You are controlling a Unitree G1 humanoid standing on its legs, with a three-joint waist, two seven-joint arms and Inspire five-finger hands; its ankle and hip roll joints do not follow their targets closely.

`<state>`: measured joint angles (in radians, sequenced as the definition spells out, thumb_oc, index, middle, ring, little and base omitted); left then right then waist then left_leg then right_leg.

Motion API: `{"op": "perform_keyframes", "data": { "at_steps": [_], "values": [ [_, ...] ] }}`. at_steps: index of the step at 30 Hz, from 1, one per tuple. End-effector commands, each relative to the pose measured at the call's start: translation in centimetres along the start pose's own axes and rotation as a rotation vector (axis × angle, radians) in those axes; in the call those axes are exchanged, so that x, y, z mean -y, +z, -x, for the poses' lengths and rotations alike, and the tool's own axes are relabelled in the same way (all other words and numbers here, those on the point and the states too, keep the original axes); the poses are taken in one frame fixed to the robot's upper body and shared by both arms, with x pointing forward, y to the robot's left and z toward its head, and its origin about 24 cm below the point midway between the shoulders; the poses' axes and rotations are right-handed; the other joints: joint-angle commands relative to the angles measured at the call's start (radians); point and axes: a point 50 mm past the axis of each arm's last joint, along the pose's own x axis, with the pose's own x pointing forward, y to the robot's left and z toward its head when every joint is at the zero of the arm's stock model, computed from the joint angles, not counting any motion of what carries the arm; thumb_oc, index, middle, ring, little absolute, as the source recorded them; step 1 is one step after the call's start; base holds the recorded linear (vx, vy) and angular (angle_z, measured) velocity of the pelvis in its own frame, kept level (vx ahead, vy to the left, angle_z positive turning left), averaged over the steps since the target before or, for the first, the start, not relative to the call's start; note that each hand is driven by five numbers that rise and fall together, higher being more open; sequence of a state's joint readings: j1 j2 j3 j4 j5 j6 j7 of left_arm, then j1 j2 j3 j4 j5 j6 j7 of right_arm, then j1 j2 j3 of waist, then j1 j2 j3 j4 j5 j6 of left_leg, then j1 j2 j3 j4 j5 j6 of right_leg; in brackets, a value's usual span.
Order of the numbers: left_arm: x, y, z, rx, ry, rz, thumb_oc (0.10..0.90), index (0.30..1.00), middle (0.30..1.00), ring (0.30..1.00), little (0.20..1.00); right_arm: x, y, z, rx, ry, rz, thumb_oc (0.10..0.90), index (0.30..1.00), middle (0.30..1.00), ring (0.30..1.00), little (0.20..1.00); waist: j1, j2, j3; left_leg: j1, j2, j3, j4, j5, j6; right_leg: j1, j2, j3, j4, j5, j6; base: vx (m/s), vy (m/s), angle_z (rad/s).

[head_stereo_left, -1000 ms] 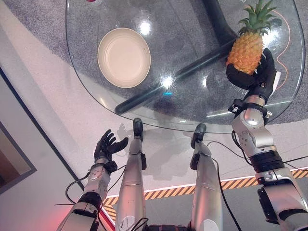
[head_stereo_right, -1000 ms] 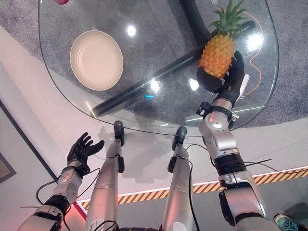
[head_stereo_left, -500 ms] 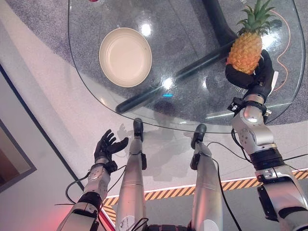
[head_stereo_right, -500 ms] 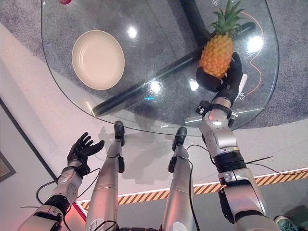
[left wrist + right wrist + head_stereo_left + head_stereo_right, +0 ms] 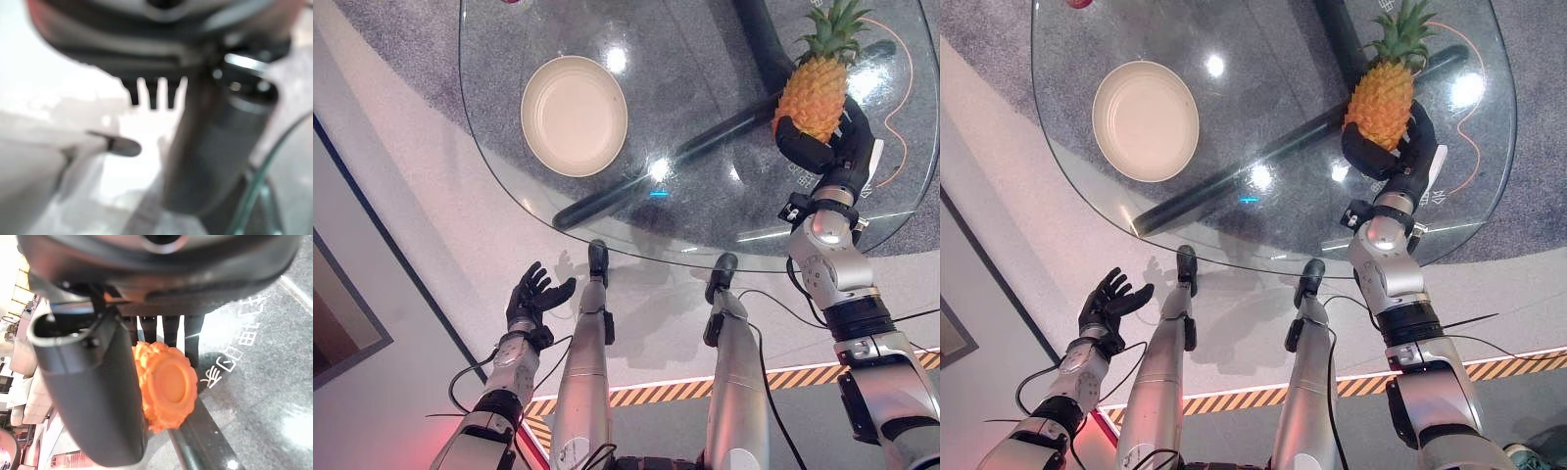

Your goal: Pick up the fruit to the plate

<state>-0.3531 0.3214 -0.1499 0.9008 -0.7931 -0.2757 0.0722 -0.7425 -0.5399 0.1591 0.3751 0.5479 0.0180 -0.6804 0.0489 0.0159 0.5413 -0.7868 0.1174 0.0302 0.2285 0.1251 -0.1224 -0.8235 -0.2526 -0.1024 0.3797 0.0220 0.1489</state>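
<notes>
We are gripping the pineapple (image 5: 813,93) in our right robot hand (image 5: 824,149).
Carrying it upright and low toward the plate (image 5: 574,116) should work best.

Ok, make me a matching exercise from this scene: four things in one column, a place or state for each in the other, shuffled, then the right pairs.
Things:
1. pineapple
2. plate
3. left hand
4. right hand

Places or states:
A. open, fingers spread, below the glass table's near edge, holding nothing
B. empty, on the left part of the table
C. curled round the fruit's lower end
D. held over the right part of the table, crown pointing away from the robot

Pairs: 1-D, 2-B, 3-A, 4-C
</notes>
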Motion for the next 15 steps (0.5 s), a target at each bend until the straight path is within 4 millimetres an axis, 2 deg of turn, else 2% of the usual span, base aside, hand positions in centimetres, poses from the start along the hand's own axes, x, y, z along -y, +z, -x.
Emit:
{"op": "perform_keyframes", "data": {
  "at_steps": [1, 6, 8, 10, 15],
  "values": [
    [-1.8, 0.4, 0.8, 0.081, 0.054, 0.148, 0.8, 0.9, 0.9, 0.9, 0.9, 0.8, 3.2, -0.7, 0.171, -0.01, 0.044, 0.1, 0.3, 0.3, 0.3, 0.2, -0.011, 0.017, -0.021, -0.009, -0.037, 0.005, 0.068, -0.082, 0.028, 0.013, 0.023, -0.063, -0.083, 0.044, -0.021, 0.0, 0.0, 0.0],
    [-1.5, 3.7, 0.2, 0.233, 0.05, 0.343, 0.8, 0.9, 0.9, 0.9, 0.9, 0.9, 3.6, -0.4, 0.257, -0.015, 0.116, 0.1, 0.3, 0.3, 0.3, 0.2, -0.012, 0.019, -0.021, -0.008, -0.038, 0.005, 0.064, -0.08, 0.027, 0.011, 0.022, -0.06, -0.082, 0.044, -0.018, 0.0, 0.0, 0.0],
    [-1.2, 5.8, 0.0, 0.308, 0.036, 0.379, 0.8, 0.9, 0.9, 0.9, 0.9, 0.8, 4.0, -0.2, 0.307, -0.02, 0.156, 0.1, 0.3, 0.3, 0.3, 0.2, -0.013, 0.017, -0.021, -0.01, -0.038, 0.003, 0.065, -0.081, 0.027, 0.01, 0.022, -0.059, -0.082, 0.043, -0.017, 0.0, 0.0, 0.0],
    [-0.5, 8.7, -0.2, 0.41, 0.016, 0.421, 0.8, 0.9, 0.9, 0.9, 0.9, 0.7, 4.4, 0.3, 0.373, -0.017, 0.209, 0.1, 0.3, 0.3, 0.3, 0.2, -0.016, 0.016, -0.021, -0.011, -0.037, 0.004, 0.064, -0.081, 0.025, 0.009, 0.022, -0.057, -0.083, 0.044, -0.016, 0.0, 0.0, 0.0],
    [0.0, 12.6, 0.0, 0.562, 0.022, 0.471, 0.8, 0.9, 0.9, 0.9, 0.9, 0.7, 4.8, 0.9, 0.451, -0.01, 0.263, 0.1, 0.3, 0.3, 0.3, 0.2, -0.023, 0.009, -0.021, -0.017, -0.034, 0.003, 0.068, -0.083, 0.023, 0.004, 0.023, -0.055, -0.084, 0.045, -0.014, -0.01, -0.007, 0.0]
  ]
}}
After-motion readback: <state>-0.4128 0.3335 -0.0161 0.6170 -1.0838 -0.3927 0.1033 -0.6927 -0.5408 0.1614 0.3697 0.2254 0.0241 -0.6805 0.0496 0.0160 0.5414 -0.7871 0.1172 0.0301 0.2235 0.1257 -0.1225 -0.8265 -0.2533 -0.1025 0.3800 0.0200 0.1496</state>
